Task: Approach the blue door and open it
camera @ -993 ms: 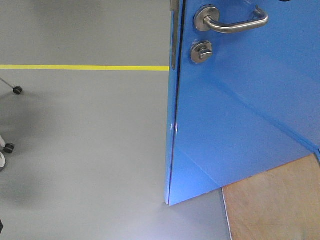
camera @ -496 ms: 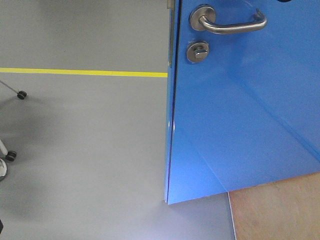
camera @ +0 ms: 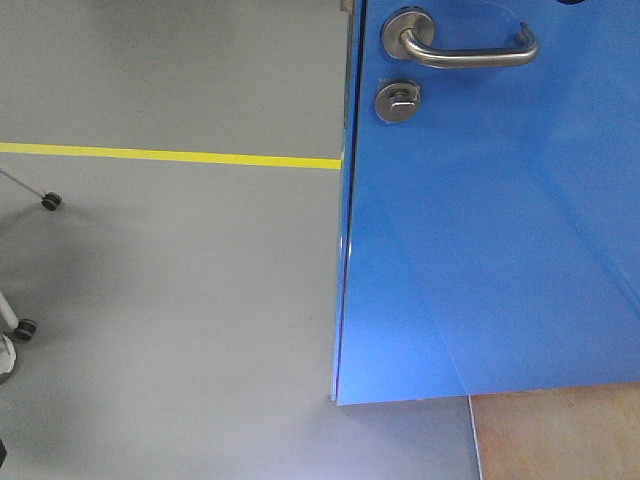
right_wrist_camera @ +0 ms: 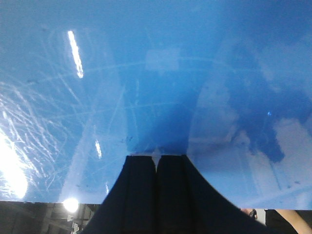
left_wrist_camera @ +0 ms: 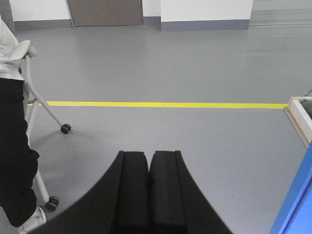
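The blue door (camera: 490,230) fills the right half of the front view, its free edge toward the left. Its steel lever handle (camera: 465,52) is at the top, with the round thumb-turn lock (camera: 397,100) below it. A steel edge plate (camera: 347,60) runs along the door edge. My right gripper (right_wrist_camera: 157,158) is shut and empty, its tips right against the glossy blue door panel (right_wrist_camera: 156,83), which fills that view. My left gripper (left_wrist_camera: 148,155) is shut and empty, above open grey floor; a sliver of the door (left_wrist_camera: 295,204) shows at the lower right.
A yellow floor line (camera: 170,155) crosses the grey floor. A person in black trousers (left_wrist_camera: 14,161) stands at the left beside a wheeled frame (left_wrist_camera: 46,109). A wooden floor board (camera: 560,435) lies under the door. A wooden frame (left_wrist_camera: 300,117) lies at the right.
The door has swung so its face looks squarer to the front camera, and its bottom edge now runs level. The yellow line and castors have shifted down and right in view.
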`<state>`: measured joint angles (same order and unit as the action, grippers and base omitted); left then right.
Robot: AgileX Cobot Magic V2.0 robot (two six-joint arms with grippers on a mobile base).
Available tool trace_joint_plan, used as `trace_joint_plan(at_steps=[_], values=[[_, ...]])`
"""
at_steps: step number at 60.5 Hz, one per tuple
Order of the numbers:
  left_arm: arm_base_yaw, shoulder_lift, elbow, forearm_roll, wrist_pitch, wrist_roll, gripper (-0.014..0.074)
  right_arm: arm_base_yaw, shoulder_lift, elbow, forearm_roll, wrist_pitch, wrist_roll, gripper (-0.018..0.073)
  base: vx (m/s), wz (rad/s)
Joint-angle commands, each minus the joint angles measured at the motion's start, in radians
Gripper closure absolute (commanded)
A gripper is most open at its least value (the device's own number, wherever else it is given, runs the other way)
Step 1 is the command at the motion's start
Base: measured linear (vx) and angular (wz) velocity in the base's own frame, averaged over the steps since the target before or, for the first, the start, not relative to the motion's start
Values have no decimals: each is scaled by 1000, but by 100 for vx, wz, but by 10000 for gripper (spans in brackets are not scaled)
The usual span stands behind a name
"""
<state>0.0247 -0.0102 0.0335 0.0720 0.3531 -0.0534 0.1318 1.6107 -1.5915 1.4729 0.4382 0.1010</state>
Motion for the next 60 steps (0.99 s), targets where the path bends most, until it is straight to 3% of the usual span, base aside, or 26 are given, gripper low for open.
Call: trace_joint_plan(at_steps=[1,60], values=[[-8,-17,-35,-5,-76,-4,526,-2,-35,-32,27,-30,-9,564,18,3],[-8,-17,-35,-5,-76,-4,526,-2,-35,-32,27,-31,-9,564,15,-1]])
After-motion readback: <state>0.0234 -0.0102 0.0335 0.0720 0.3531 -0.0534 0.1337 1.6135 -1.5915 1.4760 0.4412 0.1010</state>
